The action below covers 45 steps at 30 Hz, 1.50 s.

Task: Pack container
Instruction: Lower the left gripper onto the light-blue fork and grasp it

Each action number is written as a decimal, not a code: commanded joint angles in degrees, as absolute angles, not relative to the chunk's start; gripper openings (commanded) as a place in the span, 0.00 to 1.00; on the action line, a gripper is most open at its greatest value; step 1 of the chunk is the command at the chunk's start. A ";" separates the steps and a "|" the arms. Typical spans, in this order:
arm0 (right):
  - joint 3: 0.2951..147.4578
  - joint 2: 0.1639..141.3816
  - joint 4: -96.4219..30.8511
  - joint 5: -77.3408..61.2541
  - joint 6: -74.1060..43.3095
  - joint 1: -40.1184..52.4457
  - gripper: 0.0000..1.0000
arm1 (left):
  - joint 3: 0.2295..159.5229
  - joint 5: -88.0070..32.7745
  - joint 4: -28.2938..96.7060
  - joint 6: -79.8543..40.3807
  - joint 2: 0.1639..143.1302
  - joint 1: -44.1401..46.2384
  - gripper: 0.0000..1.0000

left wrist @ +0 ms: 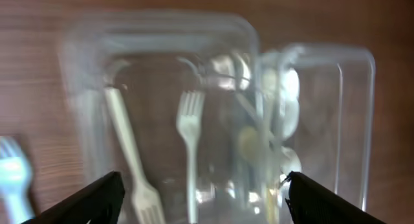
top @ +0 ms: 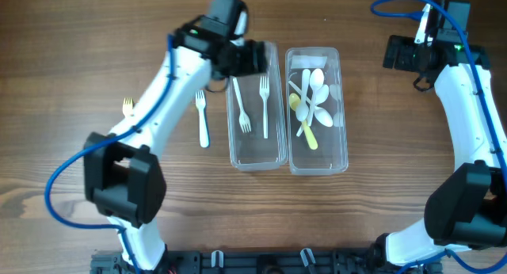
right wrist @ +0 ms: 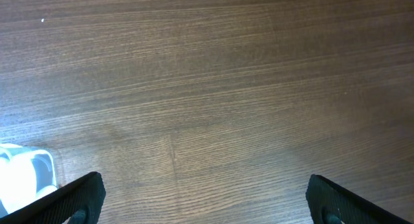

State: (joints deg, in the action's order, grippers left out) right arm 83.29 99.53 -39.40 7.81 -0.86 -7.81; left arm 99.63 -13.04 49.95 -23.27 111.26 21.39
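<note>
Desk (top: 71, 36): brown wood grain, carrying two clear containers side by side in the middle.
Left container (top: 257, 157): long side running near to far; two white forks (top: 264, 106) lie lengthwise inside, its near end bare.
Right container (top: 318, 165): touching or just beside the left one; holds a pile of white spoons (top: 318, 85) and one yellow spoon (top: 306, 125) toward its far end.
Loose fork (top: 203, 119): white, flat on the desk just left of the left container.
Small fork (top: 127, 108): yellowish, farther left, partly hidden by the left arm.
Left end effector (left wrist: 202, 201): spread wide, pinching nothing, above the far end of the left container.
Right end effector (right wrist: 207, 201): spread wide, empty, over bare desk at the far right.
</note>
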 commanded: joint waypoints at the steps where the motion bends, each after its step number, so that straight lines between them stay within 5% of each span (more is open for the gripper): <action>1: 84.31 98.24 -39.22 8.62 -1.52 -7.57 1.00 | 99.35 -13.43 52.73 -23.16 104.31 15.03 0.73; 11: 84.31 98.24 -39.20 8.60 -1.48 -7.57 1.00 | 97.38 -2.92 66.43 -20.58 105.49 10.90 0.67; 25: 84.31 98.24 -39.22 8.62 -1.50 -7.57 1.00 | 75.64 0.40 47.24 -19.70 107.42 15.70 0.56; 42: 84.31 98.24 -39.22 8.62 -1.50 -7.57 1.00 | 73.12 3.11 39.81 -19.73 116.79 15.59 0.52; 45: 84.31 98.24 -39.22 8.62 -1.48 -7.57 1.00 | 73.10 3.11 40.07 -19.70 117.49 15.59 0.37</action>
